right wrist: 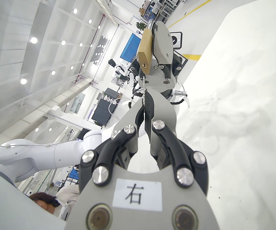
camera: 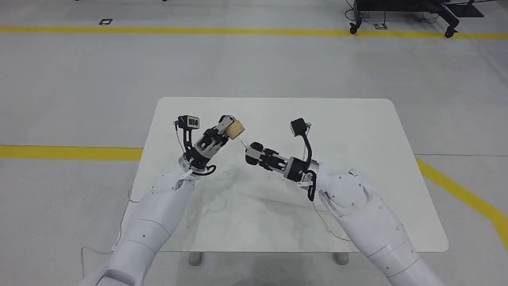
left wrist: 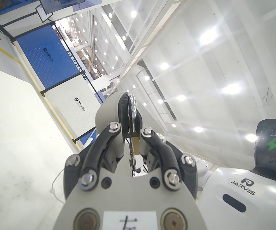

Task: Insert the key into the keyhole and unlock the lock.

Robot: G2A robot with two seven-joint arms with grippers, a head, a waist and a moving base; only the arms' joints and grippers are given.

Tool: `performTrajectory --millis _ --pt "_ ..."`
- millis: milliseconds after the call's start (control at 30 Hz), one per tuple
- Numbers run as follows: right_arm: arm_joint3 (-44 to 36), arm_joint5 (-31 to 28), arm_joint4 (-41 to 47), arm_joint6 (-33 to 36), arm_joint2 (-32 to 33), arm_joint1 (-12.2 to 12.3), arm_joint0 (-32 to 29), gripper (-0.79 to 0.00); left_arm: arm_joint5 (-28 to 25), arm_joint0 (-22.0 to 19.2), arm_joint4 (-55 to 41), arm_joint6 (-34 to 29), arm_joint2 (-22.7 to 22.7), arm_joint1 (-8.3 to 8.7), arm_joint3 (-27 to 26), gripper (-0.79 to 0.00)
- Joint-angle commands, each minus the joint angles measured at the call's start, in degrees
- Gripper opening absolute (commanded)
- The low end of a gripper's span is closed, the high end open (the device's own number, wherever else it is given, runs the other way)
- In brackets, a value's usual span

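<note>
A brass padlock [camera: 234, 129] is held up above the white table [camera: 357, 127], with my left gripper [camera: 222, 132] shut on it. In the right wrist view the padlock [right wrist: 144, 50] shows its keyhole end facing my right gripper [right wrist: 143, 99], which is shut on a thin silver key [right wrist: 143, 86]. The key's tip sits just short of the keyhole. In the top view my right gripper [camera: 251, 152] is slightly right of and nearer than the lock. In the left wrist view the left gripper [left wrist: 129, 111] points upward, its fingers pressed onto the lock's edge [left wrist: 135, 143].
Both arms meet above the middle of the table. Bare floor with yellow lines [camera: 238, 30] surrounds the table, and wheeled racks [camera: 405, 0] stand far behind.
</note>
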Motion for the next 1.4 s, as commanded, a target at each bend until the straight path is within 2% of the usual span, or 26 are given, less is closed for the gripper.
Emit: performTrajectory --millis 0,1367 --pt "0.12 0.46 0.15 0.07 -0.16 -0.07 0.55 -0.785 -0.18 0.06 0.59 0.18 0.08 0.01 -0.10 -0.785" --pt "0.81 1.28 -0.68 -0.91 -0.72 -0.34 1.39 -0.785 -3.81 0.54 9.84 3.81 2.12 0.98 -2.57 -0.785"
